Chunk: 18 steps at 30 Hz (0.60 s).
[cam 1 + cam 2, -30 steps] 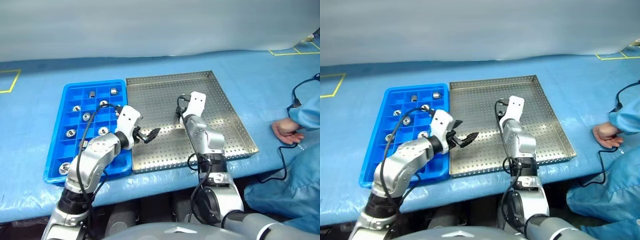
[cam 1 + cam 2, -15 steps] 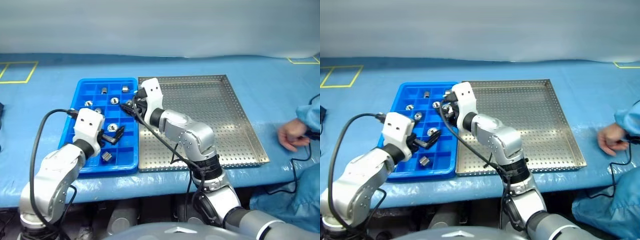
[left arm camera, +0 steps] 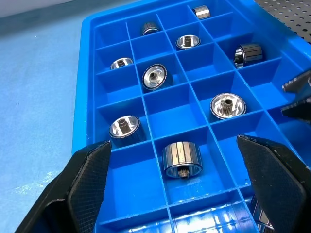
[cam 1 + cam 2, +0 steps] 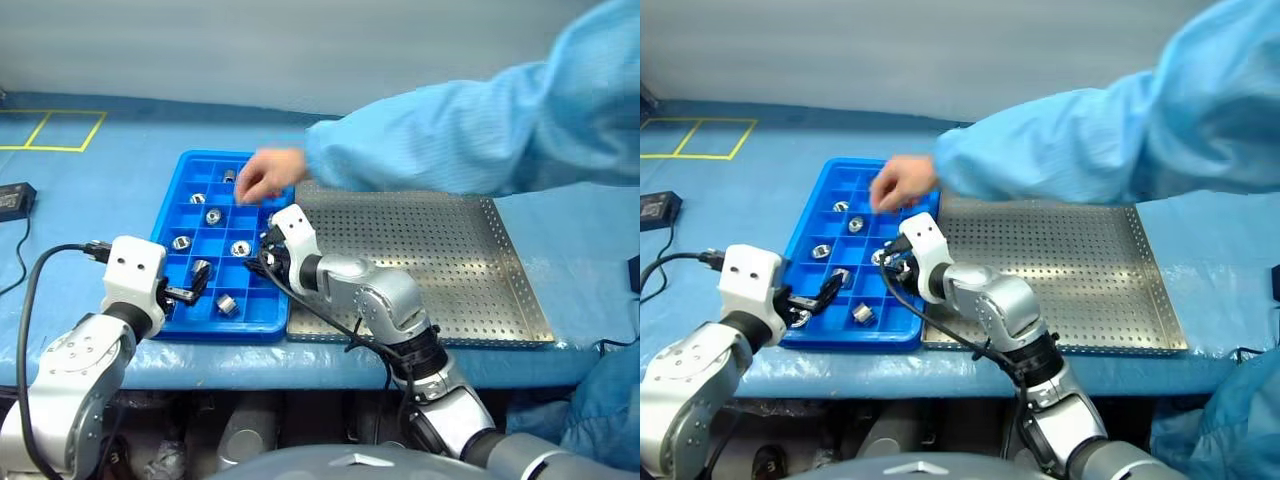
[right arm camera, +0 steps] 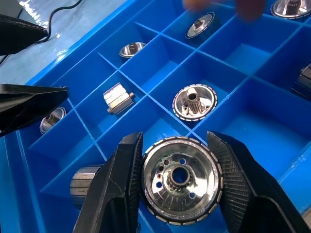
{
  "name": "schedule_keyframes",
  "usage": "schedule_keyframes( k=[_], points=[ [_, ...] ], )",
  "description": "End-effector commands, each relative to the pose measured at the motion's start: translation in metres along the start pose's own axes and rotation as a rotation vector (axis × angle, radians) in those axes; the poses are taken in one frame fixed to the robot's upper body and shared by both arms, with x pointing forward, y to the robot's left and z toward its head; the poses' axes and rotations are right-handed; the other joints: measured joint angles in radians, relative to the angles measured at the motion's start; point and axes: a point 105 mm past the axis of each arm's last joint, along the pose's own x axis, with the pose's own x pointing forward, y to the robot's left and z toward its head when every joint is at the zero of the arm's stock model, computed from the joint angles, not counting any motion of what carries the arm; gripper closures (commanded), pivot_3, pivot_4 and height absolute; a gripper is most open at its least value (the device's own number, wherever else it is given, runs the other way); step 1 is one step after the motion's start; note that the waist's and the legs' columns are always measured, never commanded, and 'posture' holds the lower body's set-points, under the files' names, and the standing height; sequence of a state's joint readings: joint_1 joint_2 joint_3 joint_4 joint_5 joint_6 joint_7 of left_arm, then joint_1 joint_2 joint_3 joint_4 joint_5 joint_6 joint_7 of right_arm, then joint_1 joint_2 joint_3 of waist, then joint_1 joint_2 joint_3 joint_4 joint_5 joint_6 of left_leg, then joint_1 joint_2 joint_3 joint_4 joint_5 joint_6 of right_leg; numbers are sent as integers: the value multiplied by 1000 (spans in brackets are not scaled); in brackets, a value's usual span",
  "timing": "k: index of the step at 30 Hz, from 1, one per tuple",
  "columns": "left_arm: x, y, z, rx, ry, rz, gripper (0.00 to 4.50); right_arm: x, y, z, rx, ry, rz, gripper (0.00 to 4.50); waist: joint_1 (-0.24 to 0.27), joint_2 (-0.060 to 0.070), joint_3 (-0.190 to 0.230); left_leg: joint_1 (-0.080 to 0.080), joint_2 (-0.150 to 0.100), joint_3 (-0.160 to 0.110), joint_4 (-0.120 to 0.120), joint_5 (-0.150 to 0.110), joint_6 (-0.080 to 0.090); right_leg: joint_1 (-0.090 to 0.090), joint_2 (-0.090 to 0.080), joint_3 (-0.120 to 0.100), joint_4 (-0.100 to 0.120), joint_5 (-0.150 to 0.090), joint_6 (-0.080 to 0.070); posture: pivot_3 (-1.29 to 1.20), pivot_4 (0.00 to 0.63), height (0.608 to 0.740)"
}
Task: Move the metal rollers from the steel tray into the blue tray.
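Note:
The blue tray (image 4: 226, 327) lies left of the steel tray (image 4: 452, 262). Several metal rollers (image 3: 181, 158) sit in its square compartments. My right gripper (image 5: 176, 160) is shut on one metal roller (image 5: 181, 188) and holds it just above the compartments along the blue tray's right side; the same gripper (image 4: 264, 262) shows from the head camera. My left gripper (image 3: 172, 148) stands open over the tray's near left corner, nothing between its fingers. A person's hand (image 4: 266, 175) hovers over the far end of the blue tray.
The person's light blue sleeve (image 4: 450, 140) stretches across the far part of the steel tray. A small black device (image 4: 655, 208) with a cable lies on the blue table cover at far left. Yellow tape lines (image 4: 60, 130) mark the far left.
The camera has swung left. My right gripper carried the roller from the steel tray to over the blue tray. My left gripper drew back left. A person's arm reached in over the trays.

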State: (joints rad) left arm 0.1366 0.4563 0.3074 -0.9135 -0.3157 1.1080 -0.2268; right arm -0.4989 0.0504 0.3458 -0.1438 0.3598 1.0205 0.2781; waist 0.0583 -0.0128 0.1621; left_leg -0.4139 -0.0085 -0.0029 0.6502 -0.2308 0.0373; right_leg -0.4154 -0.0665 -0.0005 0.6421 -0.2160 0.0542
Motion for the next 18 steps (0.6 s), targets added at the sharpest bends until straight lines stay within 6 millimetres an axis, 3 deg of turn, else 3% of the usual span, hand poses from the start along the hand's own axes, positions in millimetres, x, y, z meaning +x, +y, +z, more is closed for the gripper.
schedule_keyframes(
  k=[1,7,14,18],
  points=[
    [-2,-3,12,27,-46,-8,0,-4,5,4,-13,-17,20,2433,0,0,0,0,0,0,-1,0,0,0,0,0,0,0,0,208,150,740],
    [3,-6,16,33,-53,-33,0,-11,8,13,-18,-66,30,482,-1,0,0,0,0,-2,-2,1,-2,1,1,-2,0,-1,-1,190,150,740],
    [6,-11,19,28,-69,-70,0,-38,-1,24,4,-135,41,482,-4,0,0,0,0,-3,-2,1,-2,1,1,-2,0,-1,-1,173,150,740],
    [12,-23,18,24,-70,-137,0,-61,-23,21,-42,-139,-32,482,-6,0,0,-1,0,-3,-2,1,-2,2,2,-2,0,-1,-1,152,150,740]
  ],
)
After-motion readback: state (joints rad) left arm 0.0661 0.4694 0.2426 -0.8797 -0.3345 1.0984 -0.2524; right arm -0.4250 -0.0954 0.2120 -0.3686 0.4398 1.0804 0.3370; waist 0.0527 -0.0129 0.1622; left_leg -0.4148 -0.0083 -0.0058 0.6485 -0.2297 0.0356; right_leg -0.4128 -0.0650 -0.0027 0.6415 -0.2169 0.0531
